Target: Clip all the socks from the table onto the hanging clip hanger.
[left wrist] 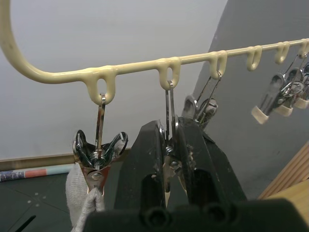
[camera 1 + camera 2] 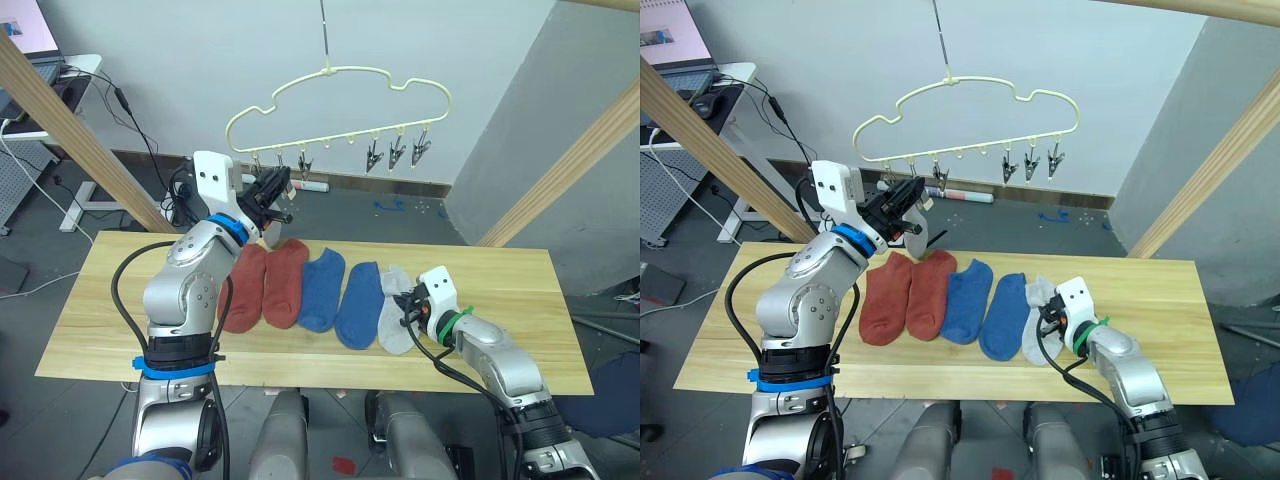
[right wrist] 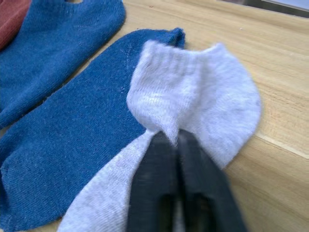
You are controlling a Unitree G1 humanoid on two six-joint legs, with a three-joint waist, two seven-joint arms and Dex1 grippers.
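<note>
Two grippers, both engaged. Your right gripper (image 3: 176,145) is pinched shut on a fold of the light grey sock (image 3: 193,106) just below its ribbed cuff; that sock lies on the table (image 2: 500,280), its edge overlapping the nearer blue sock (image 3: 82,145) at its 9 o'clock. Your left gripper (image 1: 166,150) is raised at the clip hanger (image 2: 340,100), its fingers squeezed on the second clip (image 1: 169,121) from the hanger's left end; at that clip's 9 o'clock the first clip (image 1: 99,164) already bites a bit of pale fabric, seemingly the other grey sock (image 1: 79,193). Stock left on the table, running from the held sock toward 9 o'clock: two blue socks (image 2: 340,295), then two rust-red socks (image 2: 265,285), flat and side by side. Handling, as a judgement: each sock is light, limp and likely to droop and fold when lifted, not fragile, not slippery. Take it at the cuff, where the knit is thickest, and leave a free edge above your fingers for the clip to bite.
</note>
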